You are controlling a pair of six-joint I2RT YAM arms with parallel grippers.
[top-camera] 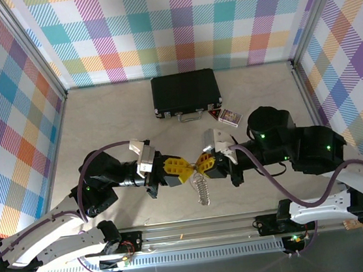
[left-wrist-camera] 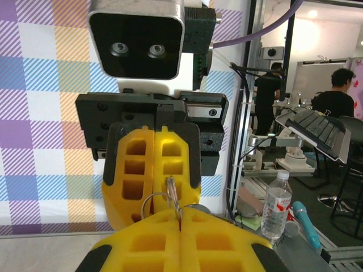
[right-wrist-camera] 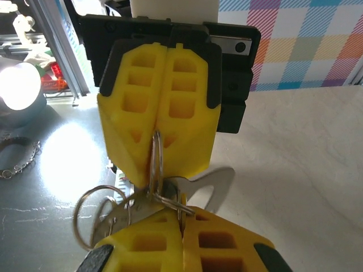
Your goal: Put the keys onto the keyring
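Observation:
My left gripper (top-camera: 185, 167) and right gripper (top-camera: 198, 163) meet tip to tip above the table's middle, both shut. The left gripper (left-wrist-camera: 180, 226) pinches a thin silvery keyring (right-wrist-camera: 156, 152) that stands on edge between its fingers (right-wrist-camera: 136, 113). A second split ring (right-wrist-camera: 170, 202) is linked through the first, and the right gripper (right-wrist-camera: 182, 226) is shut on it. A flat silver key-like blade (right-wrist-camera: 224, 180) and more loose rings (right-wrist-camera: 93, 218) hang from that bunch. A silvery coil (top-camera: 203, 190) dangles below the fingertips. The key's yellow head is hidden.
A black case (top-camera: 186, 93) lies at the back centre, with a small card box (top-camera: 230, 117) to its right. Purple cables (top-camera: 263, 166) loop beside the right arm. Checkered walls enclose the table (top-camera: 101, 119) on three sides.

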